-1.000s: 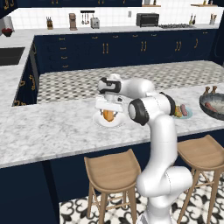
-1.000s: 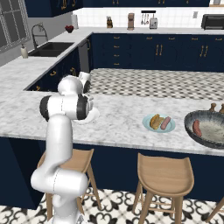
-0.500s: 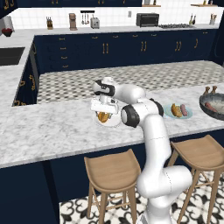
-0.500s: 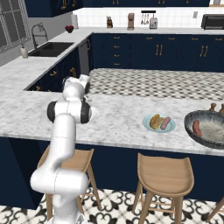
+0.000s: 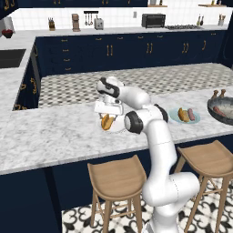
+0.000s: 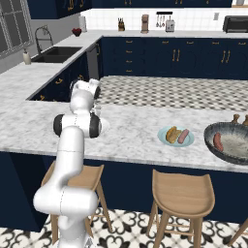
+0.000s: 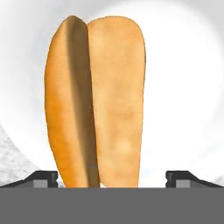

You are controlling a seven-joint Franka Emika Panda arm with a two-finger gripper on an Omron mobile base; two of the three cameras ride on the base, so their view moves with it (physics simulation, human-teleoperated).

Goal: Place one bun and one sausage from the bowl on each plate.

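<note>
We list, on the marble island counter (image 5: 54,136), a white plate (image 5: 114,125) carrying one split bun (image 5: 107,121), golden-brown and seen lengthwise in the hand view (image 7: 96,100) against the plate's pale surface (image 7: 183,87); the gripper (image 5: 108,109) hangs directly above this bun, its two dark fingertips (image 7: 43,178) standing wide apart at either side of the bun's near end, with clear space between the right tip and the bread, so we record the jaws as spread wide and holding nothing. We note the left tip lies close beside the bun; whether it touches we cannot tell. Further along the counter we enter a light blue plate (image 6: 163,141) bearing a second bun (image 6: 171,134) and a pinkish sausage (image 6: 183,136) lying side by side; the same plate shows in the left base view (image 5: 173,116). At the far end of the counter we enter the bowl (image 6: 213,147), dark grey with a thick rim and paler inside, holding one sausage (image 6: 218,142); it stands just beside the blue plate and well apart from the white one, and is cut off by the frame edge in the left base view (image 5: 213,111). Two wooden stools (image 5: 119,179) stand under the counter's near edge
</note>
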